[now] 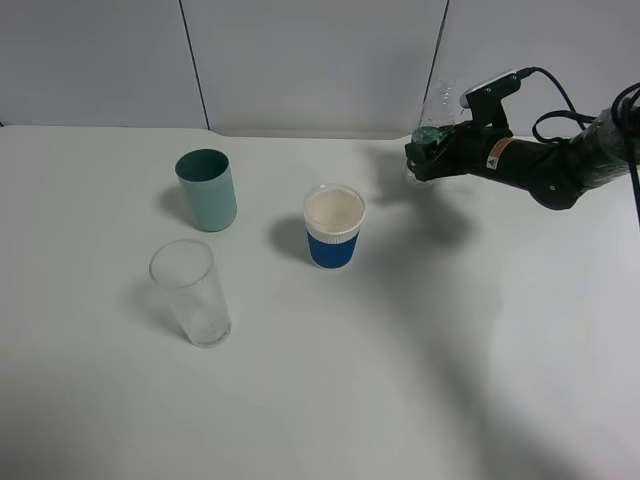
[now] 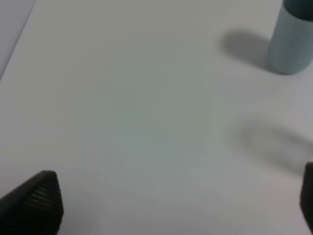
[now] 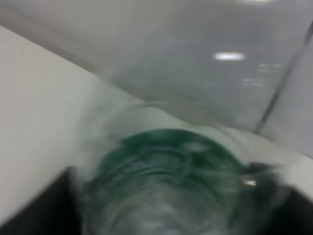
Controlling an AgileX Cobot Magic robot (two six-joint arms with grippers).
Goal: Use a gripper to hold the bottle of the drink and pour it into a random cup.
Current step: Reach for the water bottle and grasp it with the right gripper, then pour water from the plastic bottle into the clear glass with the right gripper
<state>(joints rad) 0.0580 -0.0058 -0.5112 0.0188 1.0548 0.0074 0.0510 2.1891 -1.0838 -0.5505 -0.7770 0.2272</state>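
We see the right end effector (image 1: 426,156) raised above the desk (image 1: 420,380) at the far right side, near the back wall. Its black jaws are closed around the lower, green-labelled part of the bottle of the drink (image 1: 436,115). The bottle's clear upper part and narrow neck rise above the jaws, roughly upright with a slight lean. In the right wrist view the bottle (image 3: 166,186) fills the frame as a blurred green and clear shape, with a dark jaw on either side of it.

The clear glass cup (image 1: 192,293) stands upright on the near left part of the desk, well apart from the bottle. The teal cup (image 1: 207,189) stands just behind it, and the white paper cup (image 1: 334,226) with a blue band stands between the teal cup and the held bottle.

The left end effector (image 2: 171,203) hangs over bare desk with its jaws spread wide and nothing between them. The teal cup (image 2: 292,41) shows at the edge of its view.
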